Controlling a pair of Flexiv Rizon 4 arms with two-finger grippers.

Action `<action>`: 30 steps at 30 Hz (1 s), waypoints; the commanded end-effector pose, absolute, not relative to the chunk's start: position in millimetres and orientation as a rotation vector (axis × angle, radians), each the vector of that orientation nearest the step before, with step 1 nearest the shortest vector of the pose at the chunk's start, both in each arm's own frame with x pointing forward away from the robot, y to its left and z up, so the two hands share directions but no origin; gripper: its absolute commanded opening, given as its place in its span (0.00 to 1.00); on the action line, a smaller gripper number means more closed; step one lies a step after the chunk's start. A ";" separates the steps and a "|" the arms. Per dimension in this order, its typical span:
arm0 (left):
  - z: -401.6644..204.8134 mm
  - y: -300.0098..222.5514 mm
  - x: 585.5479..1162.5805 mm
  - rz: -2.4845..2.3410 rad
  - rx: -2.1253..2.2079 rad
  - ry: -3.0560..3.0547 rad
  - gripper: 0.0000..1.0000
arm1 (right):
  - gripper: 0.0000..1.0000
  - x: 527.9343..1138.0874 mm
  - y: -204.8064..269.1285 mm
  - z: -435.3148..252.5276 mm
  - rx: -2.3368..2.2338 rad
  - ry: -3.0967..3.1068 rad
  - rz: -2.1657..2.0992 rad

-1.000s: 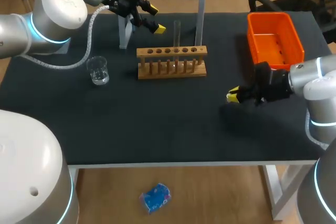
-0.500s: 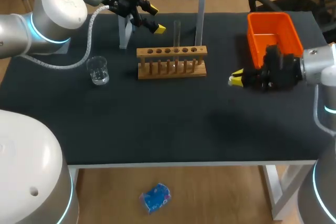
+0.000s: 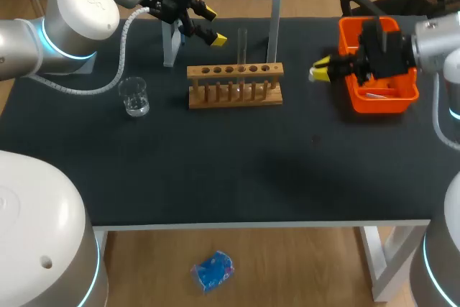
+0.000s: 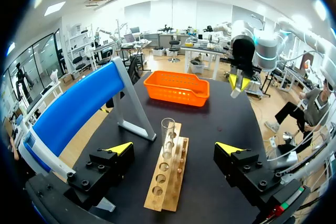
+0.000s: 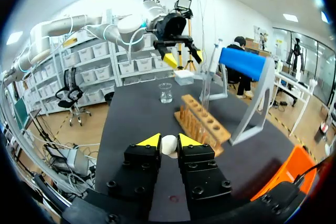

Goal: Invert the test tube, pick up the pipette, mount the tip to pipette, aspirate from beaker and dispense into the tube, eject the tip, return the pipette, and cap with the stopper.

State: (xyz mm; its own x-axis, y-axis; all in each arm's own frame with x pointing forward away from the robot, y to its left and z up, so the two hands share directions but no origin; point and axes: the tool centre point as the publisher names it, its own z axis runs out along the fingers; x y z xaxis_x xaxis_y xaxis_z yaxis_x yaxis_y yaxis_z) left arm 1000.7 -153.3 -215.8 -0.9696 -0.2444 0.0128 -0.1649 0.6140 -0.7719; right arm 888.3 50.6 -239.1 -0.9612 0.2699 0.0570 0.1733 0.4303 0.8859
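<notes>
Overhead, test tube (image 3: 242, 47) stands upright in the wooden rack (image 3: 235, 98) mid-worktop, left jaws just behind it, right jaws beside the orange basket (image 3: 384, 103); left wrist: jaws spread wide, test tube ahead between them; right wrist: jaws pinching a white stopper (image 5: 168, 144).

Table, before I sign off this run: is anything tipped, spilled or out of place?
Nothing stands out. The test tube stands upright in the wooden rack, and the beaker is upright with no spill around it. Only a tiny speck marks the mat, too small to identify.
</notes>
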 end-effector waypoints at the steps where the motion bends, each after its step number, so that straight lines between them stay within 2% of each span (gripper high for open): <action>1: -214.8 -153.3 1001.5 -1.291 -0.349 2.744 1.00 | 0.00 901.4 63.8 -222.3 0.372 2.585 1.527; 19: -214.8 -153.3 1001.5 -1.291 -0.349 2.744 1.00 | 0.00 901.4 63.8 -222.3 0.372 2.585 1.527; 30: -214.8 -153.3 1001.5 -1.291 -0.349 2.744 1.00 | 0.00 941.6 99.4 -207.0 0.282 2.634 1.597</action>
State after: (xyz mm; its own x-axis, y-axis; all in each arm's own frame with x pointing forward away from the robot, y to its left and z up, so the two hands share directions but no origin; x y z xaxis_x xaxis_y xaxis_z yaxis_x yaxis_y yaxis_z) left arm 1000.7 -153.2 -215.8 -0.9696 -0.2444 0.0129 -0.1650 0.6140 -0.7719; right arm 920.5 87.9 -207.7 -0.9754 0.2179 0.0319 0.1263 0.4346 0.8917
